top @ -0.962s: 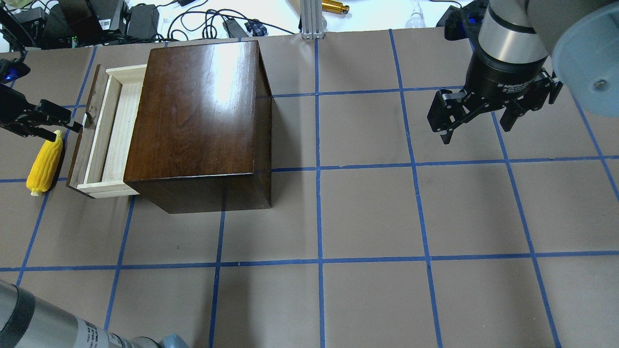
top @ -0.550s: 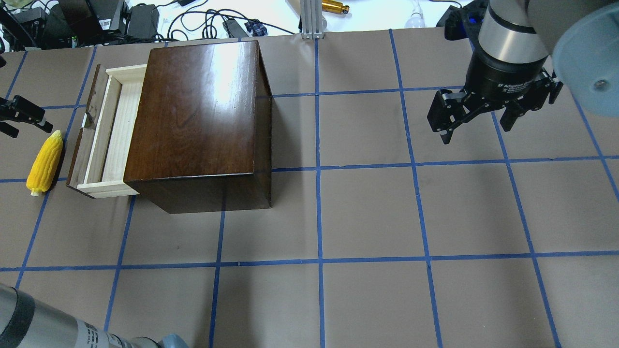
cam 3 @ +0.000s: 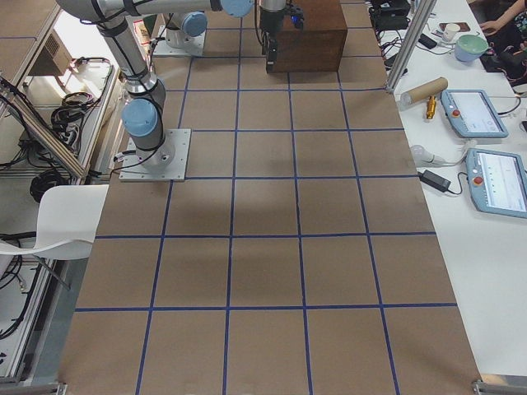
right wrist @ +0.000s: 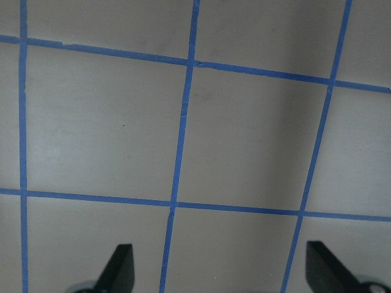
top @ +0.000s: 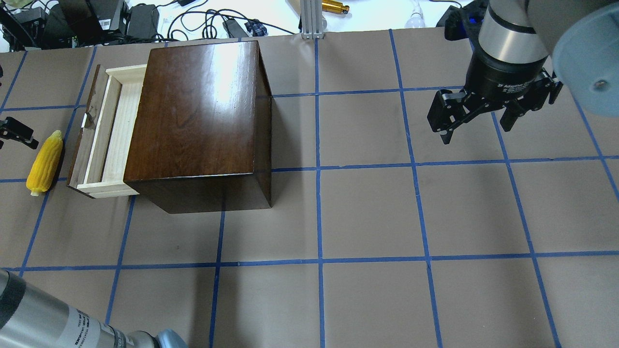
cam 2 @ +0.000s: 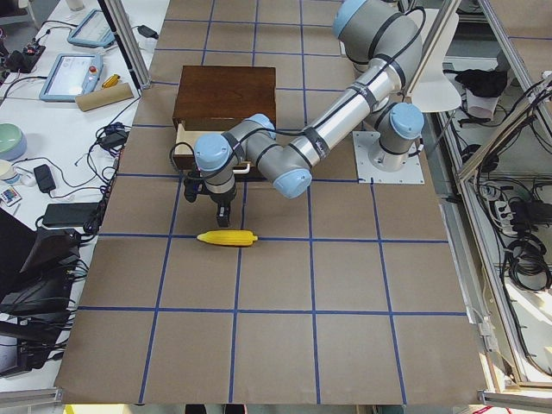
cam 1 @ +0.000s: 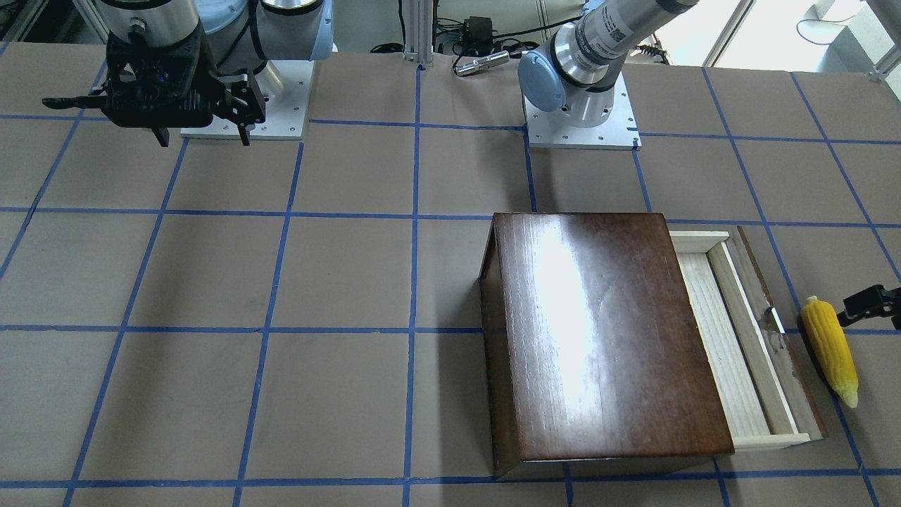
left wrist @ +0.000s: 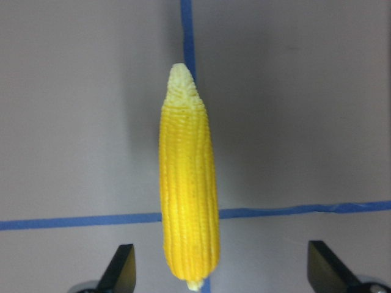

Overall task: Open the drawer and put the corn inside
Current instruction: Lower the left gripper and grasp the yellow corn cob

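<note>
Backed away from the pull it was at a second ago, the left gripper (cam 2: pixel 207 199) now hangs over the corn (top: pixel 44 162), fingers spread wide to either side of the cob's blunt end. Brown paper gridded with blue tape covers the table (top: pixel 367 217), with cables (top: pixel 145 19) beyond its far edge, and the dark box (top: pixel 198 121) sits toward the robot's left. The left arm (cam 2: pixel 345 112) stretches past the box, its drawer (top: pixel 118 130) is pulled partly out, the corn lies on the table just outside the drawer's front, and the right gripper (top: pixel 476 126) hangs open, well apart, over bare paper.
</note>
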Robot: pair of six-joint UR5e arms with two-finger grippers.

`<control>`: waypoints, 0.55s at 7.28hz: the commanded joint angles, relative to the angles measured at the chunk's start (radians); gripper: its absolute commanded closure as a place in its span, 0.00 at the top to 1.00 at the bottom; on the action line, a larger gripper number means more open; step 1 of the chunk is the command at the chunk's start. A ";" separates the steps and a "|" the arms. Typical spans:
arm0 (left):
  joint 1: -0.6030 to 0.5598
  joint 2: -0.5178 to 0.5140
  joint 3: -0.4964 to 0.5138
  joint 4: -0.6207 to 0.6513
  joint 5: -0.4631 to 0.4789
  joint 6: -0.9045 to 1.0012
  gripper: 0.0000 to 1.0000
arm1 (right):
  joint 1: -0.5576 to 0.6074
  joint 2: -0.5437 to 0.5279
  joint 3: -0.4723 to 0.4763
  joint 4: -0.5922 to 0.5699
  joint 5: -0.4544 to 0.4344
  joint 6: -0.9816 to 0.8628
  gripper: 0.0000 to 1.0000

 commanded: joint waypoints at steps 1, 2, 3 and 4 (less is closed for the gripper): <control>0.004 -0.085 0.000 0.048 0.055 0.007 1.00 | 0.000 -0.001 0.000 0.000 0.000 0.000 1.00; 0.004 -0.105 0.000 0.048 0.053 0.006 1.00 | 0.000 0.001 0.000 0.000 0.000 0.000 1.00; 0.004 -0.125 -0.001 0.048 0.051 0.004 1.00 | 0.000 0.001 0.000 0.000 0.000 0.000 1.00; 0.004 -0.138 -0.001 0.048 0.051 0.001 1.00 | 0.000 -0.001 0.000 0.000 0.000 0.002 1.00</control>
